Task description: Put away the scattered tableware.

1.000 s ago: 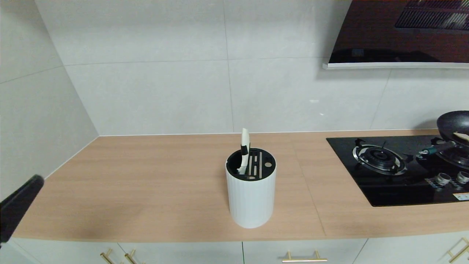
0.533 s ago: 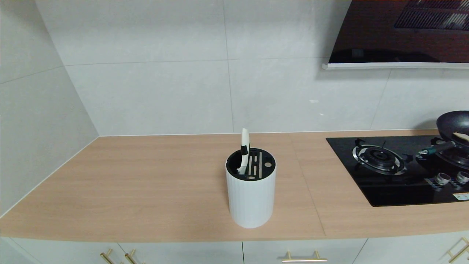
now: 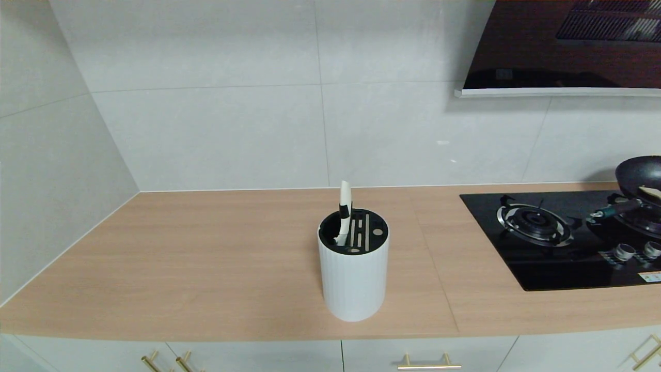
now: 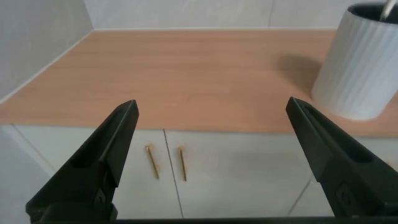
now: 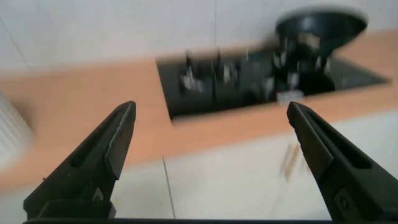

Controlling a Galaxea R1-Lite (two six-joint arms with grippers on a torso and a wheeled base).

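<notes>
On my left side, the left gripper [image 4: 217, 165] hangs in front of the cabinet doors [image 4: 236, 177], just under the edge of the wooden countertop [image 3: 206, 258]. Its jaws are spread wide with nothing between them. Moving right, the white ribbed holder [image 3: 353, 279] stands upright near the middle of the countertop. One white-handled utensil [image 3: 344, 204] is already slotted into its black top and leans slightly. That is the only tableware I can make out, so I judge the putting-away done or very nearly so. Further right is the black gas stove [image 3: 557, 243], with a dark pan [image 3: 640, 173] on its far burner. Something pale rests in the pan, but it is too small for me to name; if it is a utensil, it may be what is left. On my right, the right gripper [image 5: 214, 165] faces the stove from beside the cabinets, jaws likewise spread and holding nothing.
</notes>
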